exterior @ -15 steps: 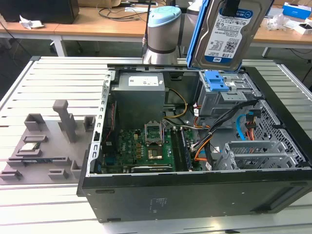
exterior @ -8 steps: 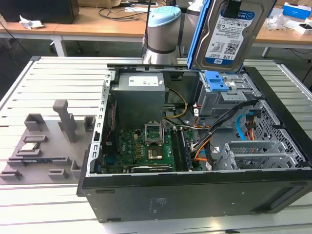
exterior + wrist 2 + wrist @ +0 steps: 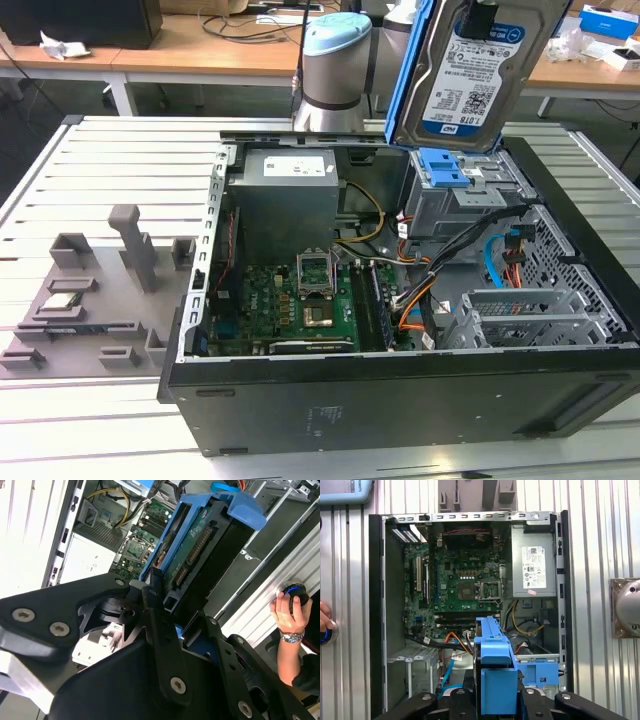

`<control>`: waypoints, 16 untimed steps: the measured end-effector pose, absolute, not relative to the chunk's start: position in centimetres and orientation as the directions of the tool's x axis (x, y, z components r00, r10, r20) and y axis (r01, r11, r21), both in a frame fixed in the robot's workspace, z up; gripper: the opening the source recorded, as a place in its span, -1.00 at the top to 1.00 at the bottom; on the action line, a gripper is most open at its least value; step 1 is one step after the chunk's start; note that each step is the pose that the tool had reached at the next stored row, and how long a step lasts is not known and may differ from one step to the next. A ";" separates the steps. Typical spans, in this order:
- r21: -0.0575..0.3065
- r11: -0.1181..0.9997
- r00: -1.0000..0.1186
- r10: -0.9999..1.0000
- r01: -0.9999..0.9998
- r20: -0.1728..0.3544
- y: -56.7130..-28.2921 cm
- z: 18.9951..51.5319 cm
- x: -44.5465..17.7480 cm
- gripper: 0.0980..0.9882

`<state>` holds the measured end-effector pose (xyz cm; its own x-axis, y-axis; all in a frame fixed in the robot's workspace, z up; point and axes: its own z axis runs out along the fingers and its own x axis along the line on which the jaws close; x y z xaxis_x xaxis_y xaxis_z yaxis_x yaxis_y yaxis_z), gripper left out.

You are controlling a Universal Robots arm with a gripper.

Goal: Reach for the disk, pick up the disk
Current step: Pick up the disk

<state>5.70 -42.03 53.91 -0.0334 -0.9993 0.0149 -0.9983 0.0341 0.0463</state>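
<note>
Disk: we see the disk (image 3: 468, 75) raised above the open computer case (image 3: 400, 400). It is tilted, with its barcode label towards the exterior camera and a blue rail down the edge on the exterior view's left.

Gripper: the gripper (image 3: 494, 681) is clamped on the disk. In both wrist views a black finger (image 3: 152, 600) presses each side of the blue-railed edge.

Cut off: the frame cuts off the disk's upper end in the exterior view, so we cannot make out the grasp there.

Hidden: in the first wrist view we look along the disk (image 3: 492, 647) edge-on, and it covers part of the drive bay below. In the second wrist view the gripper's black body blocks the near end of the disk (image 3: 195, 555). Its circuit-board side and connector show beyond.

Hard to tell: in the exterior view the disk's lower edge sits just over the blue latch (image 3: 445, 168) on the drive cage. We cannot judge the gap between them.

Edges: the case's side is open. Inside it we see the motherboard (image 3: 290, 300), the power supply (image 3: 285, 195) and loose orange and blue cables (image 3: 500, 262) near the cage.

Room: the slatted table (image 3: 100, 150) runs along both sides of the case. A grey fixture plate (image 3: 90, 300) lies at the exterior view's left, and the arm's base (image 3: 335, 70) stands behind the case.

Person: a hand (image 3: 287, 612) with a wristwatch rests on a round button at the table's side, well apart from the disk.
</note>
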 end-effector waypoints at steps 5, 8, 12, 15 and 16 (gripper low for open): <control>0.046 0.034 -0.033 -0.999 -0.998 0.015 -42.4 53.9 5.7 0.40; 0.046 0.034 -0.034 -0.999 -0.998 0.015 -42.6 53.9 5.7 0.40; 0.046 0.034 -0.033 -0.999 -0.998 0.015 -43.0 53.9 5.7 0.40; 0.046 0.034 -0.034 -0.999 -0.998 0.015 -43.3 53.9 5.7 0.40; 0.046 0.034 -0.034 -0.999 -0.998 0.015 -43.4 53.9 5.7 0.40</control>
<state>5.69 -43.41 53.91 -0.0335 -0.9993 0.0151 -0.9983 0.0342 0.0462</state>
